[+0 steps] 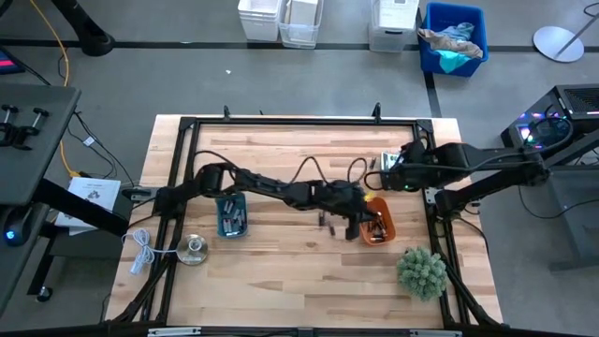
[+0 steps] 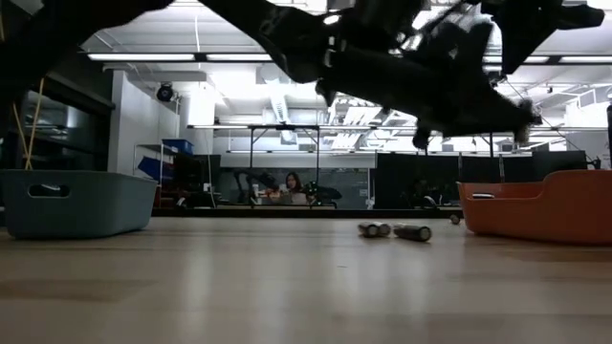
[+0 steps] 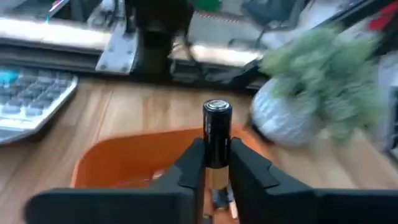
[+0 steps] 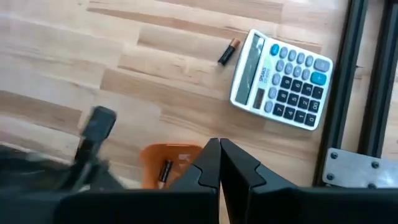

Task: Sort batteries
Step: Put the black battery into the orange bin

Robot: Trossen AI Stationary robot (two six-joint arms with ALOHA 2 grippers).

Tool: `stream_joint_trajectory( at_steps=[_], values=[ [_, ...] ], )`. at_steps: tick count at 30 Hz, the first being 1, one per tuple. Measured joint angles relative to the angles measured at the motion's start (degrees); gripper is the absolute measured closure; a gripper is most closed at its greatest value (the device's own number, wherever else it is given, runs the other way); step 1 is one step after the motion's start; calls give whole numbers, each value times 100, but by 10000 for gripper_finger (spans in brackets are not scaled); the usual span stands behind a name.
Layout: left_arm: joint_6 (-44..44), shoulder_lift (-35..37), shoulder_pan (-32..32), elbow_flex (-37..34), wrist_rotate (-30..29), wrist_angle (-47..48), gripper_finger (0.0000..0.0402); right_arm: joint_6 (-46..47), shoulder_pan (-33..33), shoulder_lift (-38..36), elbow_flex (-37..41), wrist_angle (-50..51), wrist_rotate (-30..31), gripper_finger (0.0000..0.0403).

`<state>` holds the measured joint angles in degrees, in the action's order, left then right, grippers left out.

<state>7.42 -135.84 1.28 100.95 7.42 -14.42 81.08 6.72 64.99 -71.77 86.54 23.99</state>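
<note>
Orange plastic formed the small tray [image 1: 378,225] at the right of the wooden table [image 1: 290,271], and the left gripper [image 3: 217,163] hung directly over it. That gripper's fingers [image 3: 186,168] were closed narrowly on one battery [image 3: 217,134], a dark cell with a silvery cap and a copper-coloured lower band, held upright above the tray's interior. In the right wrist view, another battery [image 4: 166,170] lay inside the orange tray.

The left arm [image 1: 271,185] reached across the table from the left edge. The right gripper [image 4: 219,163] was positioned near the calculator [image 4: 283,86] at the table's right rear; its fingers were pressed together with nothing between them.

Loose batteries [image 2: 394,230] lay on the bare wood between the two trays, close to the orange one. A single battery [image 4: 228,51] with a copper end rested just beside the calculator, apart from it. More cells lay in the blue tray [image 1: 231,214] on the left side. A green artificial plant [image 1: 421,271] stood near the orange tray, toward the front edge. A person [image 2: 292,183] sat in the room behind the table.
</note>
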Motion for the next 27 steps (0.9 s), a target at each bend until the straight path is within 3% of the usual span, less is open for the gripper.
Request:
stream_joint_trajectory(
  at_steps=[7, 12, 15, 18, 23, 27],
  values=[
    [-6, 282, -263, 232, -328, 2131, 230, -313, 0, 4, -43, -141, 151, 403],
    [46, 1041, -621, 23, 92, 3407, 197, -470, 0, 10, -43, -254, 495, 403],
    [223, 1726, -732, -699, 58, 3401, 196, -644, -15, 22, -43, -298, 577, 403],
    [747, 2727, -675, -1951, -73, 2913, 199, -781, -45, 31, -43, -360, 580, 403],
    [2425, 4314, -74, -4385, -1253, 2339, 204, -811, -152, 28, -43, -345, 611, 403],
    [3641, 4630, 423, -5093, -1617, 2476, 204, -1039, -308, 28, -43, -422, 771, 403]
  ],
)
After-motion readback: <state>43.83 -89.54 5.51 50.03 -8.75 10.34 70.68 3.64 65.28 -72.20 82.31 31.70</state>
